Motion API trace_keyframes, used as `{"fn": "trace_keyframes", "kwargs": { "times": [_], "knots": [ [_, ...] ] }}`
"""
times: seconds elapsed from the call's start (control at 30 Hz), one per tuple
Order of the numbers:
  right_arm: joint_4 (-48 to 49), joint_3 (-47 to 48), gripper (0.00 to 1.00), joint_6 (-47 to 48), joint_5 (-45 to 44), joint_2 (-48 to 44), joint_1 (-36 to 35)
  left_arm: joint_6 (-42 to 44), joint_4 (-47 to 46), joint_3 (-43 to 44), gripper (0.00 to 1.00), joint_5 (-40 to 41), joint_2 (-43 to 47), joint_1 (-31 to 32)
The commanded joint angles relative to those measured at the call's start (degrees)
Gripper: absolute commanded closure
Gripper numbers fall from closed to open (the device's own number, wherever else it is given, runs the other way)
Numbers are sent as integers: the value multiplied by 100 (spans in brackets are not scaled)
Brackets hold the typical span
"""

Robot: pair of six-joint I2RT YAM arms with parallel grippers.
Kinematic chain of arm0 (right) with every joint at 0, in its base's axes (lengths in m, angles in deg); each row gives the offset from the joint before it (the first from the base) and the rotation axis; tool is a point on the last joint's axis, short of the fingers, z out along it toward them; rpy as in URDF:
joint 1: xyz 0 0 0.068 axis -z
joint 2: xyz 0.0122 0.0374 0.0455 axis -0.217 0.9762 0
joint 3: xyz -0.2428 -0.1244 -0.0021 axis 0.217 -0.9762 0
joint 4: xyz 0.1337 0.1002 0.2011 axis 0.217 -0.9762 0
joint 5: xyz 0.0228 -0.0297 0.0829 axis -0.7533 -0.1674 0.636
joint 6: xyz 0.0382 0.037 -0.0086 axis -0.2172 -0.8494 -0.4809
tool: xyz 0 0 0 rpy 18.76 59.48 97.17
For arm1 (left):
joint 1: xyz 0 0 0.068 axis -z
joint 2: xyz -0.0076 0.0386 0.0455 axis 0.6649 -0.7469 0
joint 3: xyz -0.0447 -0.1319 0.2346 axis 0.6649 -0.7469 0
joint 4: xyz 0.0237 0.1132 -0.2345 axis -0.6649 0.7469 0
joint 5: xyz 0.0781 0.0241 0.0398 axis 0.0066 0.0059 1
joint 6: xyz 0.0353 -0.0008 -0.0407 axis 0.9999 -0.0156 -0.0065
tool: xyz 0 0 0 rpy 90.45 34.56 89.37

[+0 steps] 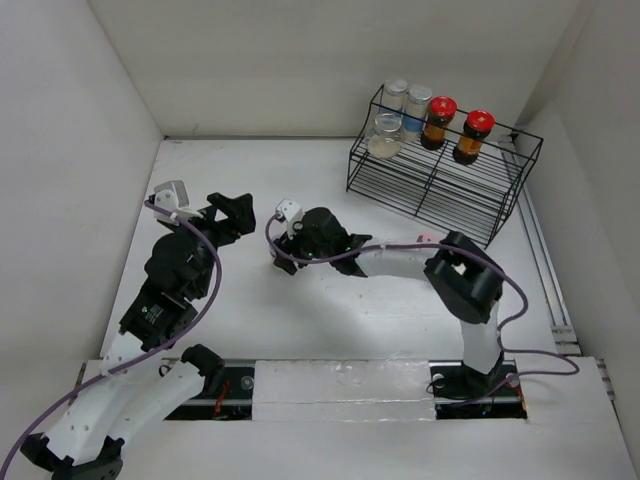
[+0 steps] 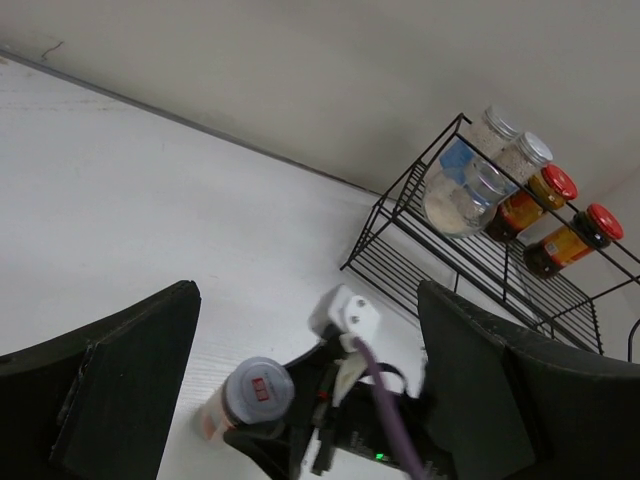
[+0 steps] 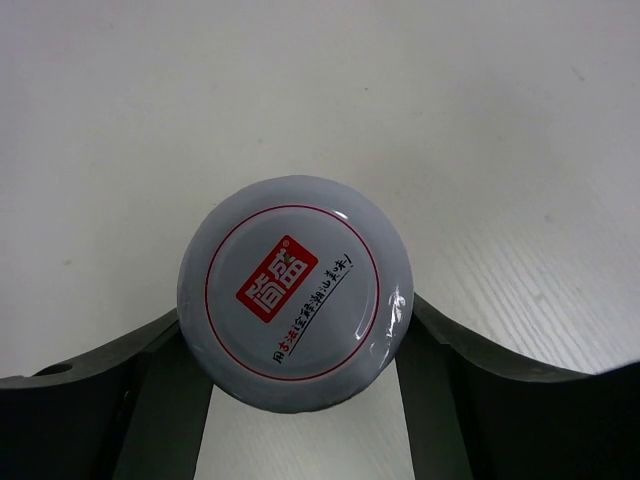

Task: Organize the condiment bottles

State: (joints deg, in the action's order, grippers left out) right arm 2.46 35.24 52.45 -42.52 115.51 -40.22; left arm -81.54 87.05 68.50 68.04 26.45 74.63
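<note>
A jar with a grey lid (image 3: pixel 292 288) bearing a red label stands upright on the white table, also seen from the left wrist as the same jar (image 2: pixel 256 392). My right gripper (image 3: pixel 298 335) has a finger pressed against each side of it, just under the lid; from above, the right gripper (image 1: pixel 284 262) hides the jar. The left gripper (image 1: pixel 234 211) hovers to its left, open and empty, its fingers (image 2: pixel 130 370) far apart. In the black wire rack (image 1: pixel 440 192) stand two red-lidded amber bottles (image 1: pixel 456 128), two silver-lidded clear ones (image 1: pixel 407 100) and a wide clear jar (image 1: pixel 385 136).
The rack sits at the back right against the wall. White walls close in the table on the left, back and right. A small pink cap (image 1: pixel 427 238) peeks out behind the right arm's forearm. Purple cables loop off both arms.
</note>
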Motion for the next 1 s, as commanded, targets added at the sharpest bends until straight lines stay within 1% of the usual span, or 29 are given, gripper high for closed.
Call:
{"fn": "trace_keyframes", "kwargs": {
  "times": [0.0,0.03,0.07,0.1,0.2,0.23,0.3,0.33,0.4,0.47,0.53,0.57,0.67,0.73,0.83,0.97],
  "knots": [
    [1024,-110,52,-217,-154,-1526,351,80,-209,75,14,-95,-40,-8],
    [1024,-242,52,-217,-215,-1755,466,80,-209,75,14,-95,-40,-8],
    [858,-243,52,-270,-286,-2184,598,80,-209,75,14,-147,-40,-8],
    [726,-295,52,-270,-417,-2379,904,132,-261,75,14,-252,-40,-8],
    [288,-357,52,-270,-575,-3092,1415,298,-410,23,14,-542,-40,-8],
    [155,-357,52,-270,-794,-3224,1730,386,-490,23,14,-952,-40,-8],
    [-144,-357,52,-322,-1050,-3513,2048,640,-717,-30,14,-1472,-162,-8],
    [-215,-357,52,-323,-1121,-3585,2372,712,-719,-30,14,-2076,-250,-8],
    [-311,-357,52,-489,-1121,-3708,2698,765,-719,22,14,-2563,-557,-8],
    [-523,-357,52,-490,-1121,-3709,3128,836,-719,93,12,-2950,-638,-8],
    [-628,-235,52,-551,-1121,-3709,3410,897,-771,93,9,-3100,-708,-8],
    [-794,-174,52,-551,-1052,-3621,3656,897,-772,93,8,-3319,-778,-8],
    [-936,73,52,-551,-937,-3331,3947,950,-772,93,6,-3549,-831,-8],
    [-1050,309,52,-551,-840,-3156,4132,950,-772,93,6,-3549,-831,-8],
    [-1112,590,52,-551,-779,-2796,4299,950,-701,146,6,-3190,-884,-8],
    [-1243,942,52,-551,-708,-2338,4361,950,-701,146,6,-3312,-884,-8]
  ]
}}
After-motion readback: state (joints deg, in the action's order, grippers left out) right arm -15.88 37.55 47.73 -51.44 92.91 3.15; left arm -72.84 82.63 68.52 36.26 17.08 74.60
